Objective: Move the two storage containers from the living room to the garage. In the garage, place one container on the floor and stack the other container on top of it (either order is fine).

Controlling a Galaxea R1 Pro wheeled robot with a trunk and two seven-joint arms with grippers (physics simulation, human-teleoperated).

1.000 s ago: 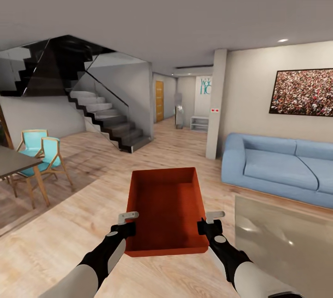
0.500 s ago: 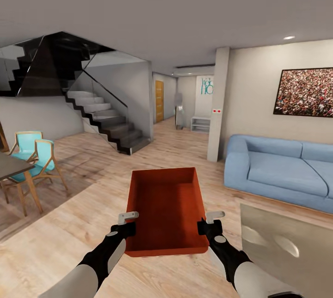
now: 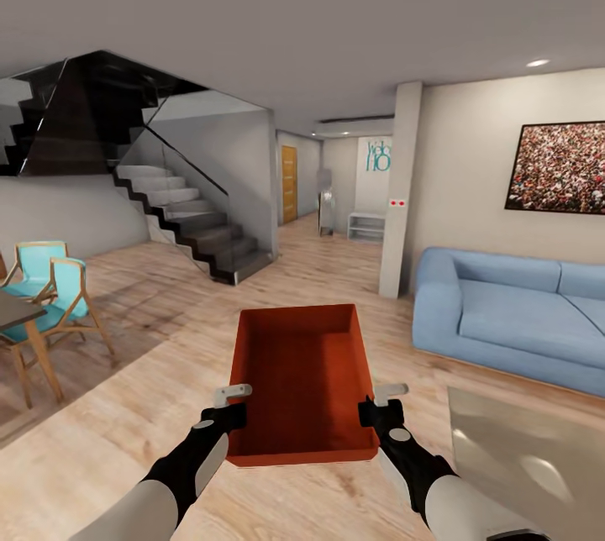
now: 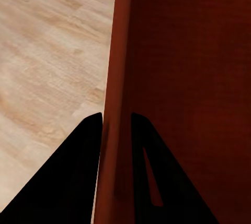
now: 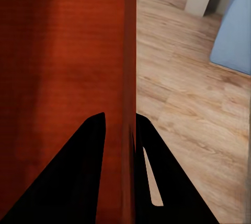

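Bin is pinched at its side walls by left gripper and right gripper; it could be dropped if jolted while driven.

Light wood-plank floor, beige walls, blue sofa, dark staircase, 2 turquoise chairs, wall picture.

A big blue sofa sits by the wall, under a picture full of little colored dots. A white post stands beside the sofa. Dark stairs go up on the other side of the room. Two blue chairs sit near a table. Far back is an orange door.
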